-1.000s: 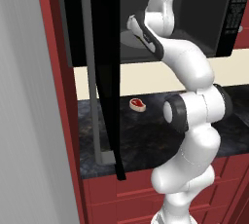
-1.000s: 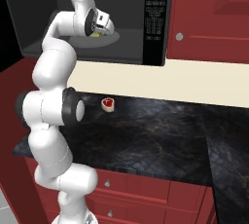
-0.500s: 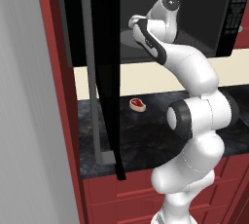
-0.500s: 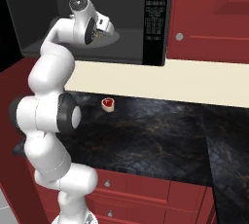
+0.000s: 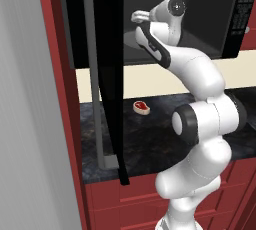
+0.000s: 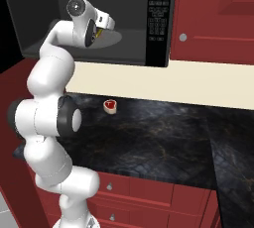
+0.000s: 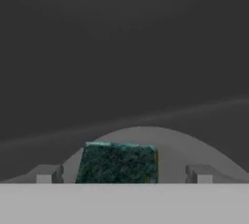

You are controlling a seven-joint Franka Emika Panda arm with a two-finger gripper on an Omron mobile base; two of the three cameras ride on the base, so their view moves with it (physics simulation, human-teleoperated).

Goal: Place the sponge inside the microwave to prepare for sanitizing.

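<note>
Found the sponge (image 7: 116, 163) green side up inside the microwave (image 6: 159, 24), set against the pale round turntable (image 7: 185, 150) and apparently resting on it, though could not tell for certain whether flat on the glass or just above. Showed as a sliver of yellow (image 6: 99, 33) at the hand from the right base view. Judged the placing as good as done and the letting-go and retreat as the step in hand. Called for a straight pull back along the line of the cavity, with no sideways swing until the hand was out of the opening, so as not to drag or flip the sponge off the turntable. Called also for care with the open door (image 5: 112, 74) and its long grey handle (image 5: 92, 74) close on the arm's left, and for a glance at whether the sponge sat well in from the turntable's edge. Had the gripper (image 7: 124, 175) reaching into the cavity with its jaws spread wide: a fingertip (image 7: 46, 173) on each side of the sponge, a clear gap between each and the block, nothing clamped and seemingly nothing touched. Left the small red-and-white steak piece (image 6: 110, 105) alone on the dark counter (image 6: 158, 138) below, well apart from all this.
</note>
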